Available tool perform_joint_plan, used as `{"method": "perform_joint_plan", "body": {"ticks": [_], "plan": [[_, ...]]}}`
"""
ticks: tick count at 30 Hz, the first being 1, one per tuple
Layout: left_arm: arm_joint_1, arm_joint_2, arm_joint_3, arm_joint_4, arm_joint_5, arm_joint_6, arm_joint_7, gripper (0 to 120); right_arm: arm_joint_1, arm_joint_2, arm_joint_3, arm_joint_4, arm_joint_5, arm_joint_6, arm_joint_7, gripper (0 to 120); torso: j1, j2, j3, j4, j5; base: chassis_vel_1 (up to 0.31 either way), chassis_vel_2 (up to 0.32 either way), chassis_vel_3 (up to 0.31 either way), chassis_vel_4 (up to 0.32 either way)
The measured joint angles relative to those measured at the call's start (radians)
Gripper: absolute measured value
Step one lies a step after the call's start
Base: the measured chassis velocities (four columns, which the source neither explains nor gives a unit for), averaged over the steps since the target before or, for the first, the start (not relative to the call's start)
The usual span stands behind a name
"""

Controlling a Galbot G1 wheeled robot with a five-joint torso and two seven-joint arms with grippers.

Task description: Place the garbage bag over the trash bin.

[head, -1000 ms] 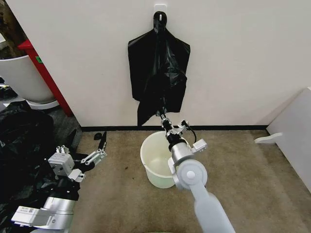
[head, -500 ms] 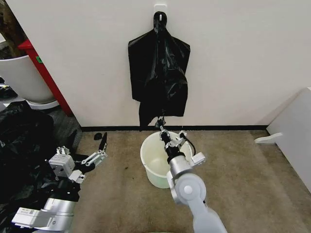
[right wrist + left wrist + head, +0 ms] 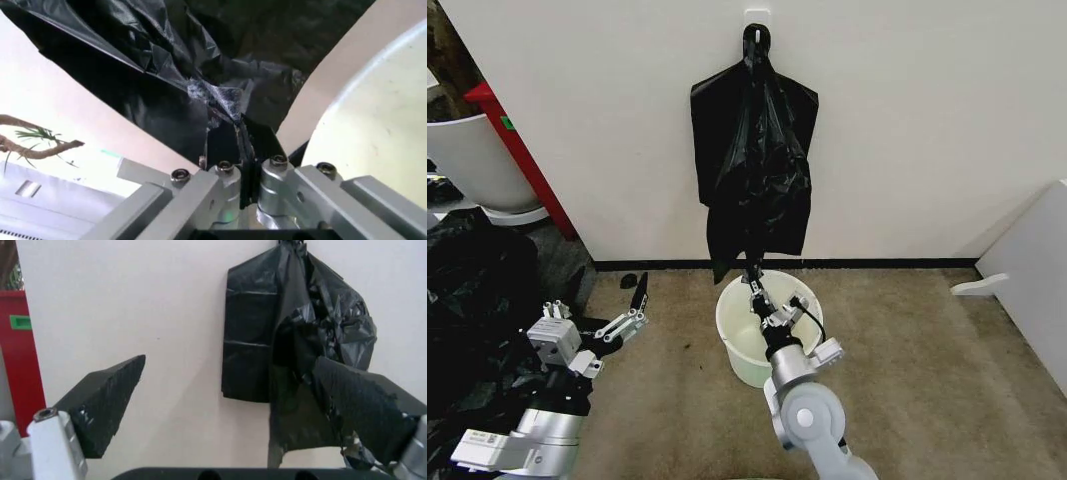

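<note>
Against the wall, the right end effector pinches the hooked garbage bag above the trash bin; thin plastic could tear. Left end effector spread, idle.

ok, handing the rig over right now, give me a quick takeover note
Right gripper: jaws shut on the bottom edge of the garbage bag, just above the trash bin's far rim.
Left gripper: jaws open, empty, held high over the carpet left of the bin.
Garbage bag: hanging from a wall hook, drawn taut down towards the bin.
Trash bin: upright on the carpet below the bag, unlined.
Done: bag gripped.
Left: get it off the hook, open it, fit it over the rim.
</note>
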Motion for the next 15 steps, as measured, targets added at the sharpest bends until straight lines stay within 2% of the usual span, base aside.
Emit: {"method": "perform_joint_plan", "body": {"ticks": [15], "plan": [[-0.003,0.0,0.0,0.0,0.0,-0.003,0.002,100,-0.003,-0.003,0.006,0.005,-0.017,0.017,-0.006,0,0.0,0.0,0.0,0.0,0.0,0.0,0.0,0.0,0.0]]}}
